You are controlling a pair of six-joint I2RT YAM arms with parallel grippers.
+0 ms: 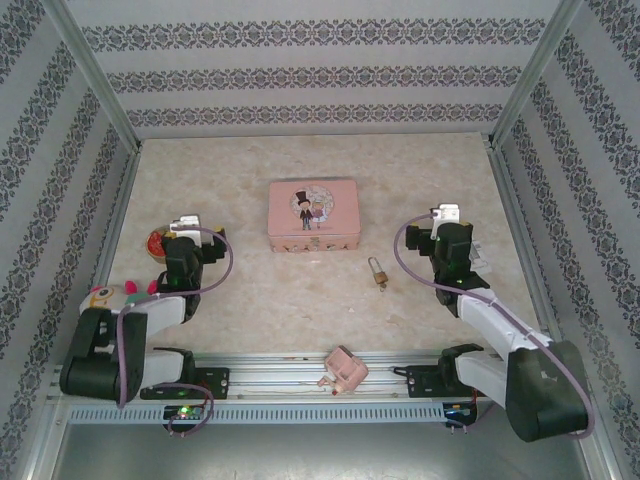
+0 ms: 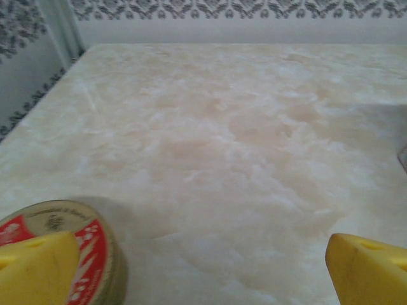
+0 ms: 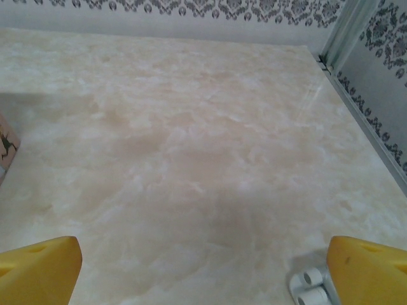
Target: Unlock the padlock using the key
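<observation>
The small brass padlock [image 1: 378, 272] lies on the table in front of the pink tin, its silver shackle pointing away from the arms. A tiny greyish speck, the key [image 1: 381, 289], sits at the padlock's near end; I cannot tell whether it is in the lock. My left gripper [image 1: 184, 228] is far to the left of the padlock and open, with its yellow fingers [image 2: 38, 267] wide apart. My right gripper [image 1: 444, 218] is to the right of the padlock, open too, nothing between its fingers [image 3: 372, 270].
The pink tin [image 1: 313, 215] stands mid-table, and its corner [image 3: 6, 146] shows at the left edge of the right wrist view. A round red-labelled tin [image 2: 82, 248] sits by the left finger. A plush toy [image 1: 110, 295], a pink object [image 1: 343, 370] and a white part [image 3: 311, 287] lie nearby.
</observation>
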